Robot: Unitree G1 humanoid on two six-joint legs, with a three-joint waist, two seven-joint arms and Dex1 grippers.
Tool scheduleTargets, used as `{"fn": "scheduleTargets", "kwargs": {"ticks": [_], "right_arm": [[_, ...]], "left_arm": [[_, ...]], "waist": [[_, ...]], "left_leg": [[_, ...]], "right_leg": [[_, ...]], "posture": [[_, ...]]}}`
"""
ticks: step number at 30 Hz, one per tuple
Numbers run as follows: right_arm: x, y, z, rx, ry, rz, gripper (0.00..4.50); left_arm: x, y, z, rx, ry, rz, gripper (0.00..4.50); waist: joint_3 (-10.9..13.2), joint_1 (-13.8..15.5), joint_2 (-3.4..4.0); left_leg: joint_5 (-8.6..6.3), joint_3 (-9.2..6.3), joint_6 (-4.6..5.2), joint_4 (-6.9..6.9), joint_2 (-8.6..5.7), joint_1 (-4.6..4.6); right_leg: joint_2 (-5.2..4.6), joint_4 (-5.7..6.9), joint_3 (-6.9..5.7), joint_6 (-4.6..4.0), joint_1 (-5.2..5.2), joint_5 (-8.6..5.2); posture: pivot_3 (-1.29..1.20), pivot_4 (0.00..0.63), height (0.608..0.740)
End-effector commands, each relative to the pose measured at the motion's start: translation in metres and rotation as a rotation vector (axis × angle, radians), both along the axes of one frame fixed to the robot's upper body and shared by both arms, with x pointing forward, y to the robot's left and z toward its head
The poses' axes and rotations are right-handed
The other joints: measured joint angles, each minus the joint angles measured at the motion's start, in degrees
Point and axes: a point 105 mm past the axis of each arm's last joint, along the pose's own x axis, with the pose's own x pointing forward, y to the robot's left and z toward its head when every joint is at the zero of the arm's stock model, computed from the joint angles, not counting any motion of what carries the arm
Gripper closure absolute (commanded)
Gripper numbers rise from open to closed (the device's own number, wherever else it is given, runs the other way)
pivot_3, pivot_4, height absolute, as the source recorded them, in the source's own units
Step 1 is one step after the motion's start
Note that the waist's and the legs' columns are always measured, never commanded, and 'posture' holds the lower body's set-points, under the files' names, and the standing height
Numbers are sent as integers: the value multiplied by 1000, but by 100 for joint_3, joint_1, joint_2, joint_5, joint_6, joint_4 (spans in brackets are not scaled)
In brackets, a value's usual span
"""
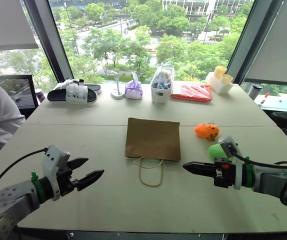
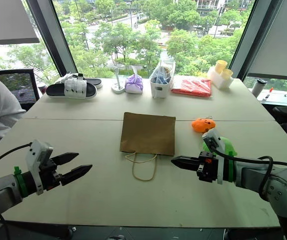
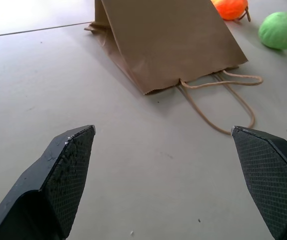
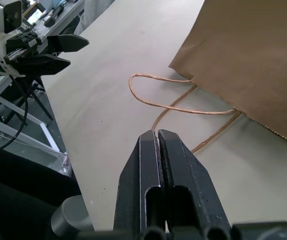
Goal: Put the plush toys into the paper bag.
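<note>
The left gripper (image 1: 89, 170) hovers wide open and empty; the right gripper (image 1: 187, 166) is pinched shut on nothing, both pointing inward over the table (image 1: 108, 200). Between them the brown paper bag (image 1: 153, 138) lies flat, mouth and loop handles (image 1: 150, 171) toward the robot. Orange pumpkin plush (image 1: 206, 131) and green plush (image 1: 216, 150) sit just right of it.

Head cameras overlook the table (image 1: 108, 200); both wrist cameras closely share the paper bag (image 3: 168, 40).

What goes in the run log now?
left end effector open, empty | right end effector shut, empty | paper bag flat | toys outside
</note>
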Motion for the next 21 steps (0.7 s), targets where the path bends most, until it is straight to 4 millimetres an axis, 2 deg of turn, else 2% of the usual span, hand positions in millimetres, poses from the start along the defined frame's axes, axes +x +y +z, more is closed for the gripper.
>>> {"fn": "scheduleTargets", "kwargs": {"ticks": [1, 8, 12, 17, 21], "right_arm": [[0, 1, 6, 6, -39, 8, 4500], [2, -6, 0, 6, -32, -23, 4500], [8, -11, 3, 9, -41, -54, 4500], [4, -14, 4, 3, -54, -81, 4500], [1, -11, 2, 21, -66, -115, 4500]], "left_arm": [[2, -1, 12, 13, -65, -13, 11], [8, -5, 12, 42, -76, -66, 11], [26, -3, 23, 166, -176, -148, 11], [44, -37, 18, 433, -330, -477, 11], [59, -72, 4, 537, -441, -721, 11]], "waist": [[0, 0, 0], [1, 0, 1], [4, 2, -2], [5, 18, 1], [6, 7, 1]], "left_leg": [[0, 0, 0, 0, 0, 0], [0, 5, 0, 0, -2, 0], [0, 11, -1, 1, -4, -1], [0, 20, 0, 0, -12, -5], [-1, 21, 2, -3, -12, -17]], "right_leg": [[0, 0, 0, 0, 0, 0], [0, 0, 0, 0, 0, 0], [3, 1, -6, -1, 1, 0], [1, -8, -4, -2, 1, 0], [-1, -21, -3, 0, -5, 2]], "posture": [[0, 150, 740], [0, 150, 740], [0, 150, 740], [0, 150, 740], [0, 150, 740]]}}
